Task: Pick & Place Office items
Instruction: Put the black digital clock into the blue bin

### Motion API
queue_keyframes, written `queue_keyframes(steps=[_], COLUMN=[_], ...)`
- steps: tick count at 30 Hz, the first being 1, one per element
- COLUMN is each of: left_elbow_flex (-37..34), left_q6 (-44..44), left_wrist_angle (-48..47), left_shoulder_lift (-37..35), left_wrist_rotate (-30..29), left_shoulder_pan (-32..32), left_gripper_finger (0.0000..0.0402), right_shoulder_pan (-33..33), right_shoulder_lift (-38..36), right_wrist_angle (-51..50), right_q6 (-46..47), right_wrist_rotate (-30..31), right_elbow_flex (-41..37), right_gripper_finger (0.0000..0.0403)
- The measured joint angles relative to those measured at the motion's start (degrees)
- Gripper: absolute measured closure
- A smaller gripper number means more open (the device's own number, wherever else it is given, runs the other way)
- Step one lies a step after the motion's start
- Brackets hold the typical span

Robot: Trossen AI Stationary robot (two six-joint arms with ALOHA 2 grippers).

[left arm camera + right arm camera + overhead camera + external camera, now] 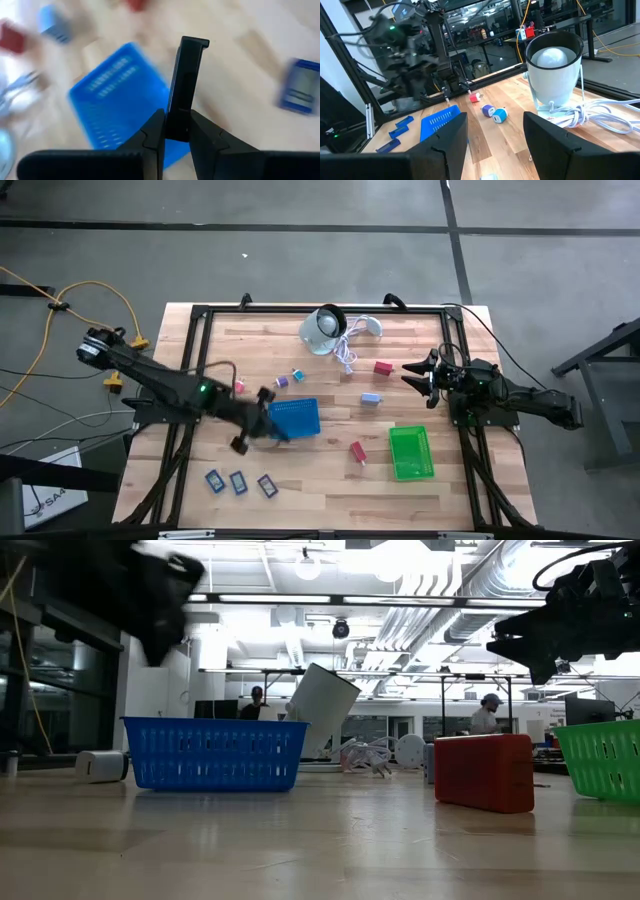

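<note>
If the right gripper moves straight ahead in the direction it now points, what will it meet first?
Probably the white round device with its cable. The right gripper is open and points across the table toward it; depth is unclear, so it may pass just beside it.

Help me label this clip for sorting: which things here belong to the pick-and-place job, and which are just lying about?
Job items:
three dark blue rectangles
red blocks and
pale blue block
purple and blue bits
left gripper, over the blue basket
right gripper, waiting open

Lying about:
white round device with its cable
green basket
</note>
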Motion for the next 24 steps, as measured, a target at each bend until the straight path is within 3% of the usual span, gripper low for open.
queue_keyframes(steps=[8, 15, 20, 24], left_elbow_flex=[0.8, 10.4, 17.8, 20.2], left_q6=[-4.6, -8.5, -17.8, -23.0], left_wrist_angle=[2.4, -6.3, -15.4, -17.3], left_shoulder_lift=[4.4, 13.8, 19.7, 22.9], left_wrist_rotate=[0.7, 1.6, 1.6, 1.5], left_shoulder_pan=[9.7, 10.5, 10.5, 10.7], left_gripper_finger=[0.0345, 0.0345, 0.0345, 0.0345], right_shoulder_pan=[0.0, 0.0, 0.0, 0.0], right_shoulder_lift=[0.0, 0.0, 0.0, 0.0], right_wrist_angle=[0.0, 0.0, 0.0, 0.0], right_q6=[0.0, 0.0, 0.0, 0.0], right_wrist_rotate=[0.0, -0.1, -0.1, -0.1], right_elbow_flex=[0.0, 0.0, 0.0, 0.0], right_gripper_finger=[0.0224, 0.0224, 0.0224, 0.0224])
